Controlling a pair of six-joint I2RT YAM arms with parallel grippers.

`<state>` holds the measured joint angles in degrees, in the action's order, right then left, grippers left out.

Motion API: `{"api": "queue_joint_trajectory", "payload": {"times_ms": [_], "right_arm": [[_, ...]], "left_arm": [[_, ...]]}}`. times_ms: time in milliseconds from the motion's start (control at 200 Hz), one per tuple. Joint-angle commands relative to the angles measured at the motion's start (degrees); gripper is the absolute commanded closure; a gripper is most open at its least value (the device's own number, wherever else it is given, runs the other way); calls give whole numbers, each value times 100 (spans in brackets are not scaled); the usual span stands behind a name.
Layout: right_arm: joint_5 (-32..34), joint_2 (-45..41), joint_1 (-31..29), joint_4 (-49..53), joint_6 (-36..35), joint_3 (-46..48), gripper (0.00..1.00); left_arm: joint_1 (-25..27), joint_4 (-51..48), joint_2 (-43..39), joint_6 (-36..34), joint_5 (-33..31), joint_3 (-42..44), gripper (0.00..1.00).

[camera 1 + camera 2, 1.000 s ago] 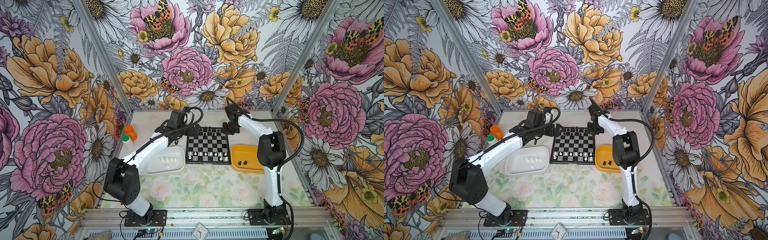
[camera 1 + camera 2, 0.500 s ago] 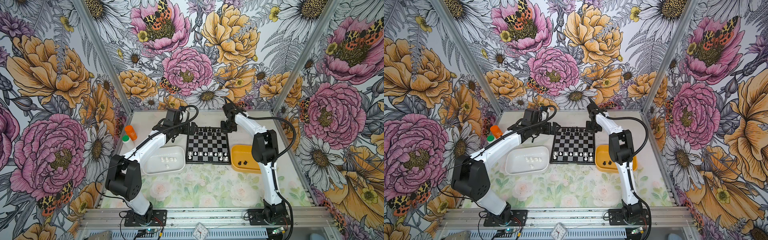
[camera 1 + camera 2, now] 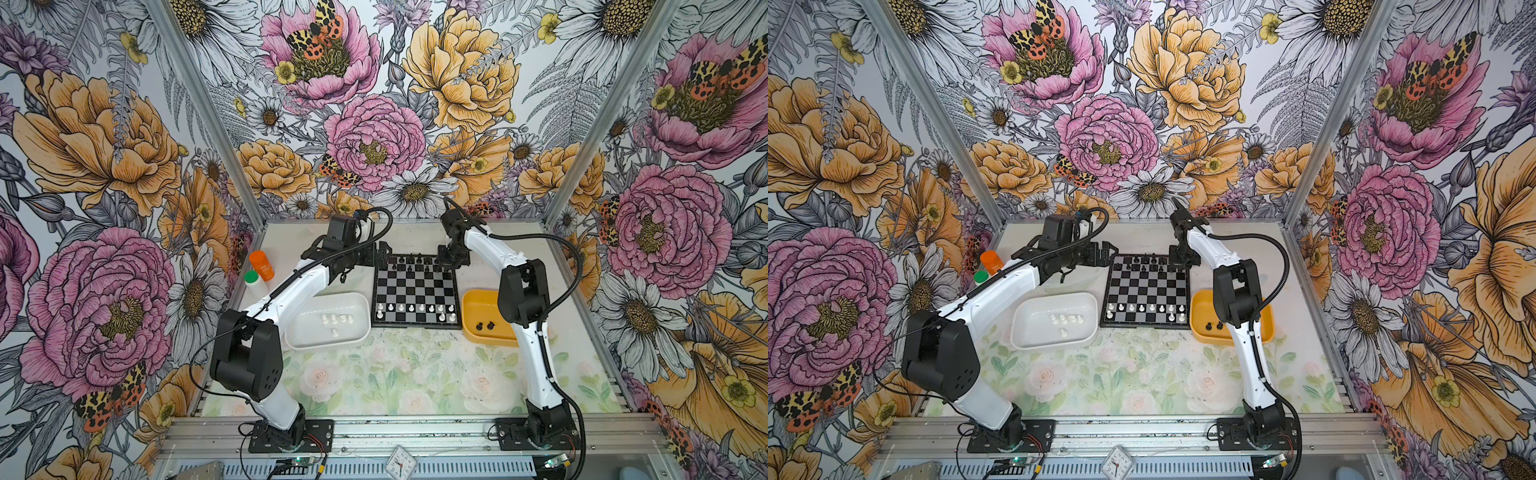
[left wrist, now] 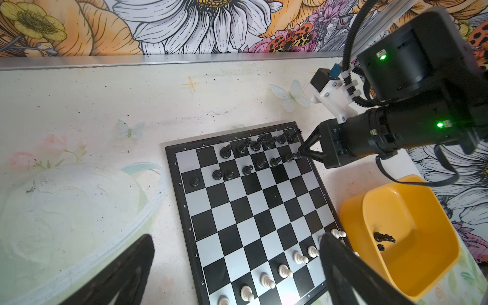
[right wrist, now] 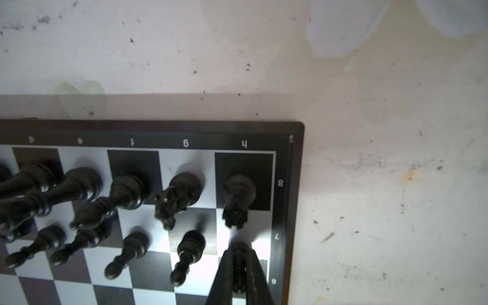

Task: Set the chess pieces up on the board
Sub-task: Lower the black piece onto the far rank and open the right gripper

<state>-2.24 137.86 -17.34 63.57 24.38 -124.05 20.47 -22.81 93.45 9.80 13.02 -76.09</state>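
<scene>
Your right gripper (image 5: pixel 239 250) pinches a black pawn (image 5: pixel 238 272).
Rook (image 5: pixel 239 195) just beyond its jaws; your left gripper (image 4: pixel 236 237) gapes empty.

Top views high overhead, wrist views close — board (image 3: pixel 417 291) shared

On the rim of the board (image 5: pixel 163 129), the letters e, f, g, h are printed along 1 edge and the numerals 8 to 3 along another.
</scene>
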Motion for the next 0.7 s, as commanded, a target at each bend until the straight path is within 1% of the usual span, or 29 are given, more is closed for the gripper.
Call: {"api": "queue_joint_trajectory", "payload": {"times_ms": [0,145,400,470,520,560,695], "right_arm": [[4,100,-42,75,14,-206,88],[1,86,-51,83,5,-213,81],[0,104,-45,85,-4,-359,76],[-7,88,-41,84,-12,-390,71],[10,58,-46,77,-21,-400,70],[29,37,-41,81,-29,-414,67],[82,-83,-29,78,-73,-453,64]], "left_arm": [[-72,134,38,-127,140,-120,1],[-67,133,29,-110,140,-117,1],[-73,128,-28,-85,106,-84,1],[-67,136,-60,-78,81,-57,1],[-69,129,-79,-78,70,-57,1],[-69,132,-89,-75,72,-41,1],[-61,152,-121,-67,43,-42,1]]}}
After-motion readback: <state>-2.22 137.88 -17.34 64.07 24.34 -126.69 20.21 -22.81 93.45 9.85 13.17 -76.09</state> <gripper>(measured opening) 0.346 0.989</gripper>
